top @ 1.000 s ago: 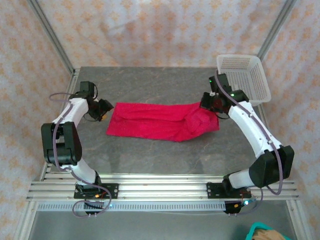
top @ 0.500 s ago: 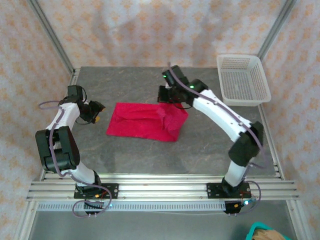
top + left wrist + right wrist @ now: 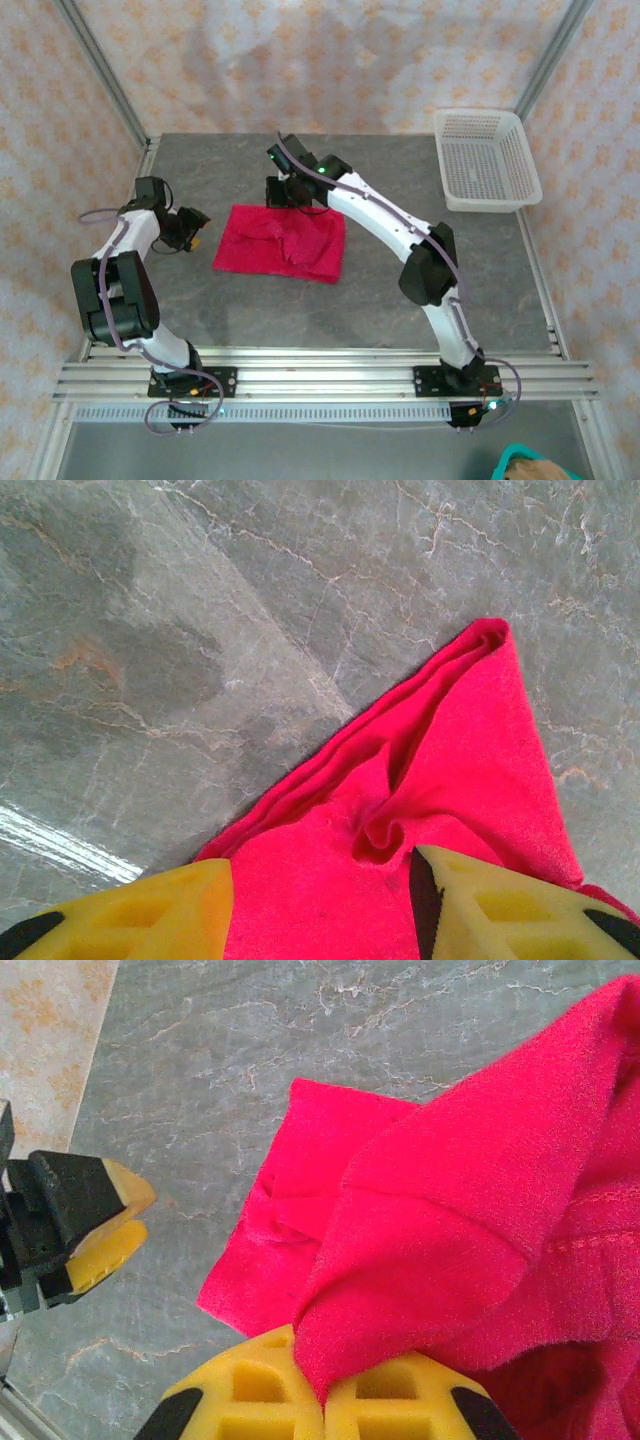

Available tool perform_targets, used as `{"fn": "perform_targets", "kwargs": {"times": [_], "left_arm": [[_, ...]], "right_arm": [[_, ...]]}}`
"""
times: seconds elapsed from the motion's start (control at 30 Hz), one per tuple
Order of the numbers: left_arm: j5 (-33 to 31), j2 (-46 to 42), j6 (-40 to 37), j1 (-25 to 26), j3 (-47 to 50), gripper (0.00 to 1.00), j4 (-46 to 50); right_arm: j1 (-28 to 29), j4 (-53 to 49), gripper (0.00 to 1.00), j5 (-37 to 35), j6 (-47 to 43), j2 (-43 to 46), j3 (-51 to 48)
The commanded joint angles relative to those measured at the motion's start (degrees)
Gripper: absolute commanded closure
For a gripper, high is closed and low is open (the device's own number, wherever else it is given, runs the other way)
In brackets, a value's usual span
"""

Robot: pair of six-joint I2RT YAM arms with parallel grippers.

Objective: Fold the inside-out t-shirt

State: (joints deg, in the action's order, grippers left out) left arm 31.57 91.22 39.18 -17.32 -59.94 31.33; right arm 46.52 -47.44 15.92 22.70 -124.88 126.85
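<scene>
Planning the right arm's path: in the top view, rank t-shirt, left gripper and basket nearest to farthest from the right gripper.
1. t-shirt, pinched in the right gripper itself.
2. left gripper, just beyond the shirt's left edge.
3. white basket, far right corner.

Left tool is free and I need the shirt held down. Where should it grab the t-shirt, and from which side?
Probably the left edge of the t-shirt, coming in low from the left. The layers stack into a raised ridge there that should be easy to pinch, and the open left tool faces that edge.
</scene>
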Motion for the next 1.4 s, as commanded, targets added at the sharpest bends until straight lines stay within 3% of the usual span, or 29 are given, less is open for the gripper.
{"fn": "perform_targets", "kwargs": {"times": [0.0,0.07,0.13,0.27,0.33,0.4,0.5,0.57,0.67,0.8,0.9,1.1,1.37], "left_arm": [[1.1,0.7,0.1,-0.4,1.4,0.49,-1.4],[1.1,0.6,0.1,-0.4,1.7,0.49,-1.6],[1.0,0.6,0.1,-0.4,1.8,0.49,-1.7],[-1.1,-1.2,0.1,-0.4,1.9,0.49,-1.2],[-2.7,-3.0,0.2,-0.4,1.9,0.49,-0.6],[-4.7,-5.7,-0.1,0.0,1.9,0.49,0.4],[-7.4,-9.2,-2.4,3.3,0.8,0.49,2.9],[-9.5,-10.4,-4.1,7.9,-0.8,0.48,5.6],[-13.2,-10.5,-5.3,16.9,-3.4,0.48,9.1],[-14.9,-9.5,-5.5,26.8,-5.3,0.47,9.1],[-15.2,-6.0,-6.2,31.5,-8.6,0.44,9.4],[-20.7,4.8,-11.4,40.2,-19.6,0.34,17.1],[-23.8,15.8,-11.9,44.5,-27.1,0.36,21.3]], "right_arm": [[0.5,-1.6,1.00,0.9,-0.2,-2.8,4.4],[1.1,-1.6,0.99,1.6,0.2,-4.8,6.5],[1.6,-2.1,0.79,2.9,1.1,-7.6,9.4],[3.3,-9.4,0.52,4.6,2.0,-14.5,24.0],[3.5,-12.8,0.45,4.1,2.0,-14.9,28.7],[3.4,-14.3,0.40,0.5,1.0,-11.2,26.9],[2.6,-15.1,0.42,-8.8,0.5,-2.0,14.3],[1.3,-9.6,0.54,-12.0,1.6,5.9,-1.5],[-3.7,6.0,0.67,-7.4,6.7,17.9,-27.9],[-8.8,16.9,0.75,-2.8,11.3,25.3,-45.3],[-10.5,19.0,0.83,-1.6,12.1,26.3,-50.1],[-13.8,18.3,0.81,-1.1,12.5,27.5,-55.0],[-15.8,19.4,0.78,-0.1,12.6,29.7,-57.7]]}}
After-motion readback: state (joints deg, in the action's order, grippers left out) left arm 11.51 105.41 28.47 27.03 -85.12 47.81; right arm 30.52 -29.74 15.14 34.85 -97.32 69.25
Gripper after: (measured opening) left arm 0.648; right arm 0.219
